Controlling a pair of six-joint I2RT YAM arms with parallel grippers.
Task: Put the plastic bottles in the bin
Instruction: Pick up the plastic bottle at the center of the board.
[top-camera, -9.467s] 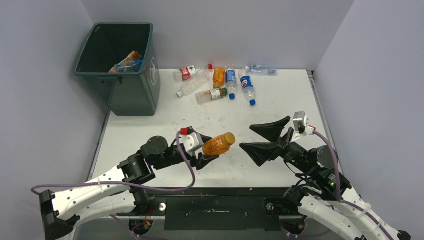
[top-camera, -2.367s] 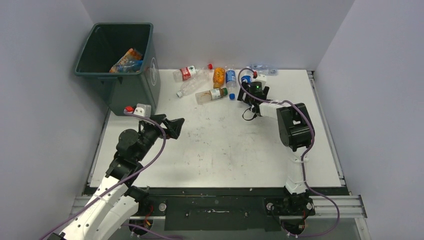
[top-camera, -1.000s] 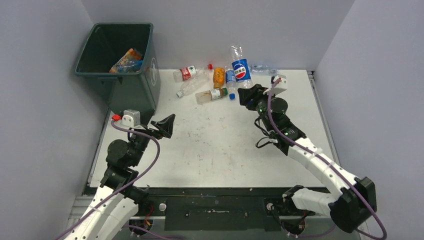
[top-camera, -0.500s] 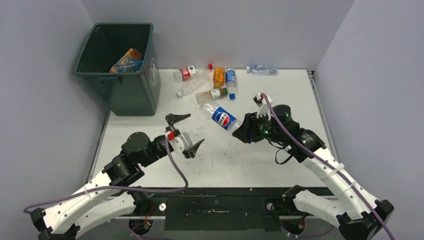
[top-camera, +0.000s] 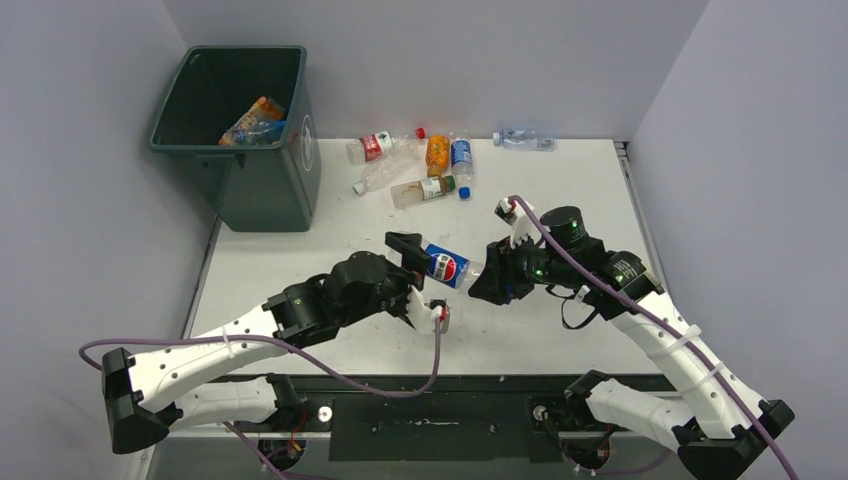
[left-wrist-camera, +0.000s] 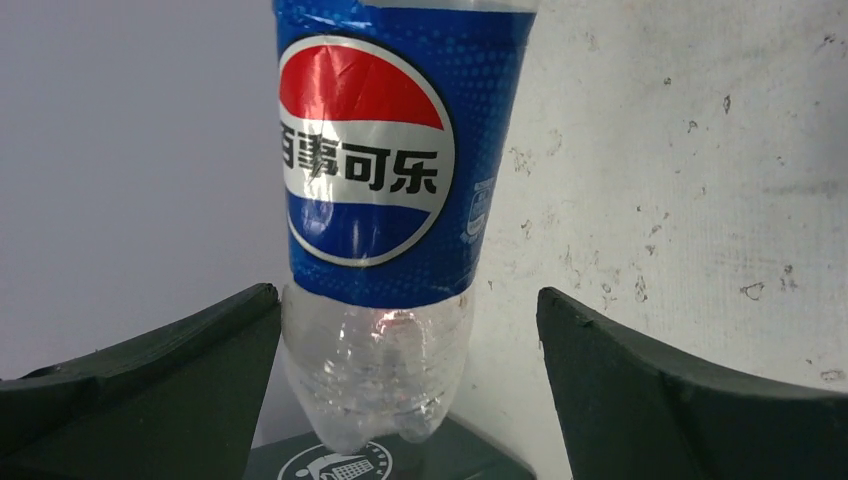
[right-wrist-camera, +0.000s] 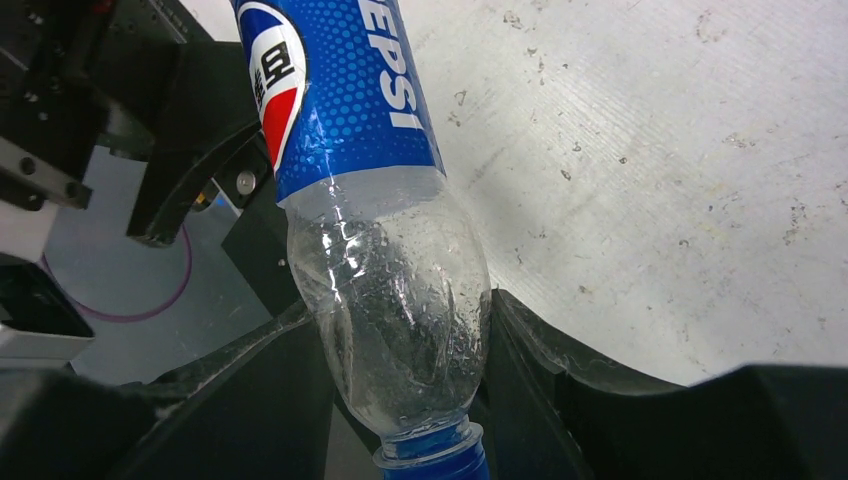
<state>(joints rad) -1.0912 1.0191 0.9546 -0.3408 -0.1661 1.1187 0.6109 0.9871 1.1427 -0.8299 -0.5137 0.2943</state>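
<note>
The right hand (right-wrist-camera: 400, 335) is clamped on the clear shoulder of a blue-labelled bottle (right-wrist-camera: 385, 250). One finger presses each side, and the blue cap (right-wrist-camera: 432, 467) pokes back toward the wrist. The bottle is held lifted above the counter (top-camera: 560, 200), with its base pointing at the other arm.

The left hand (left-wrist-camera: 405, 300) has its fingers (left-wrist-camera: 150, 390) spread wide apart, one on either side of that base. The base sits just beside one finger and well apart from the other, so this hand grips nothing. From above, the two hands meet over the middle of the counter.

Along the far edge lie a cluster of loose bottles (top-camera: 420, 165) and, to its right, a lone clear bottle (top-camera: 522, 140). The bin (top-camera: 228, 150) stands upright at the far left corner, well apart from both hands, with a few binned bottles (top-camera: 255, 125) showing inside it.
</note>
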